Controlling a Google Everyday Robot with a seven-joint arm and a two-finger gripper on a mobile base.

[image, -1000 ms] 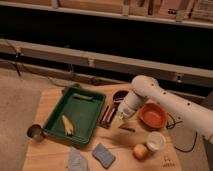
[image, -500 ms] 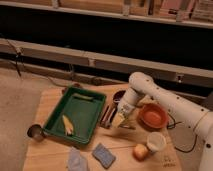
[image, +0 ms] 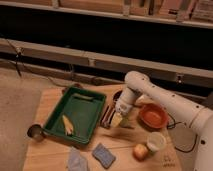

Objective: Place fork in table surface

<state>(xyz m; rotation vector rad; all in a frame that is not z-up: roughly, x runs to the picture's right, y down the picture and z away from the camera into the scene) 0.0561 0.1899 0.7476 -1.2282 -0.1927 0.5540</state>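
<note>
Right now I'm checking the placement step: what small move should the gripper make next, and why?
Probably open a little further. The gripper hangs about a hand's width above the table surface, between the green tray and the orange bowl. The fork cannot be made out, but the gripper is already opening.

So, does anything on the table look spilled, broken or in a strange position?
Nothing stands out. The green tray, orange bowl and white cup sit flat on the table surface. The gripper hangs low between tray and bowl.
</note>
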